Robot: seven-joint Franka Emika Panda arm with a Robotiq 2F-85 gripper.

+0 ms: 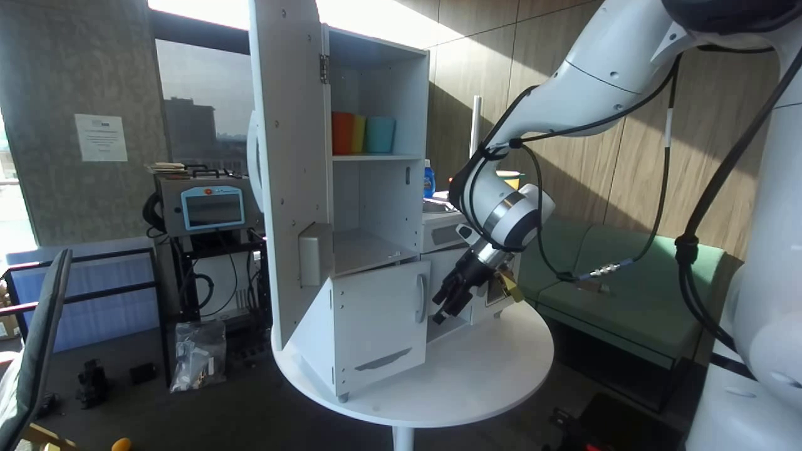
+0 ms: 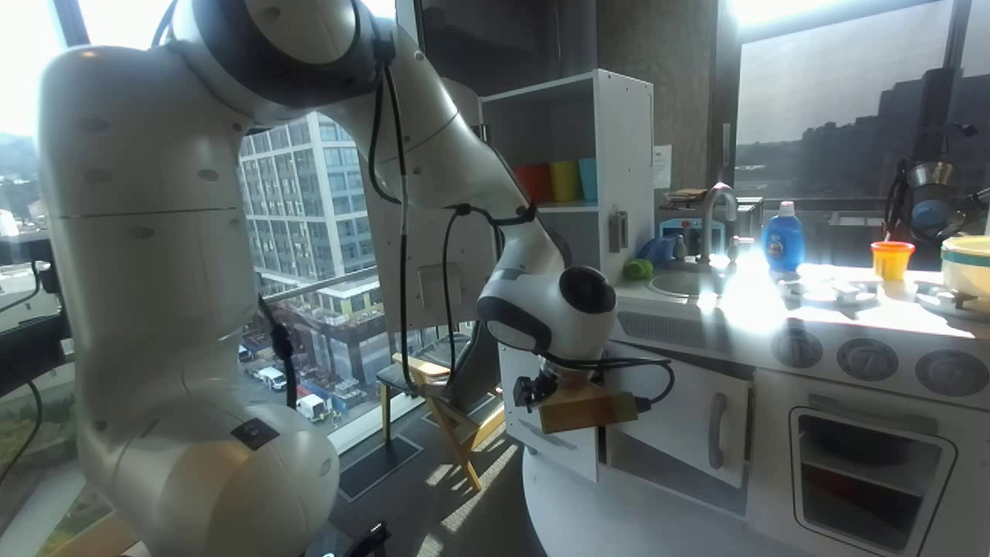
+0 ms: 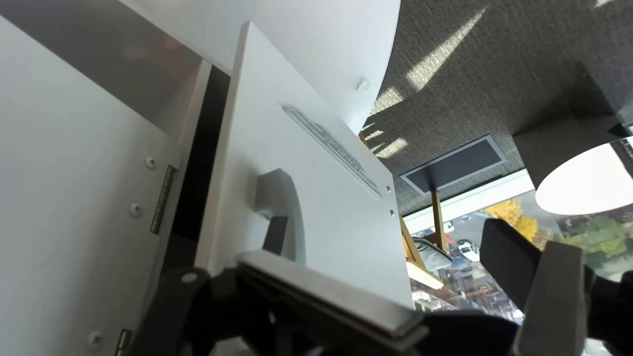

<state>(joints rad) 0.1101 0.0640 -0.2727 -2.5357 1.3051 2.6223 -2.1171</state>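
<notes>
One lower door point(image 1: 379, 322) stands slightly ajar near the desk's point(image 1: 495, 373) rounded edge — gripper point(image 3: 390, 240) spread, one finger point(image 3: 275, 235) at the handle point(image 3: 284, 192), contact unclear; looks early, no pinch yet.

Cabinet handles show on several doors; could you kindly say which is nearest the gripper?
The lower-door handle on the tall cabinet: in the wrist view one fingertip shows beside it, while the upper-door handle and under-sink handle are farther away.
</notes>
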